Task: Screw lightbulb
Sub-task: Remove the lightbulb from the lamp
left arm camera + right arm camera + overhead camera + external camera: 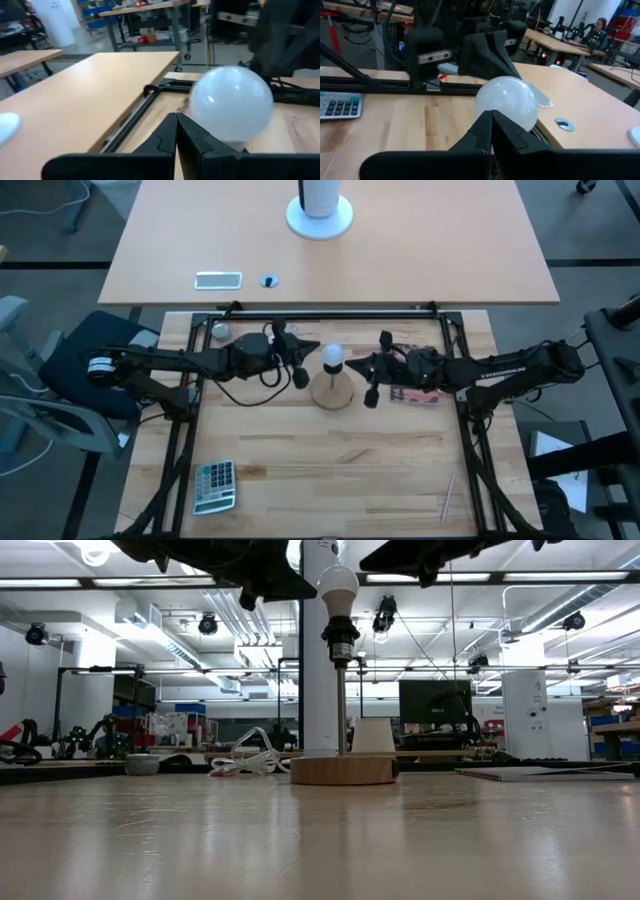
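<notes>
**Bulb seated on its stand, both end effectors closed**

You see the lightbulb [333,357], a smooth frosted white globe, sitting upright in a dark socket on a thin metal stem above the round wooden disc stand [333,392] on the slatted wooden desk [330,460]. Your left end effector [300,373] and right end effector [371,383] flank it, fingers pressed together, gripping nothing, neither visibly touching the glass.
</notes>
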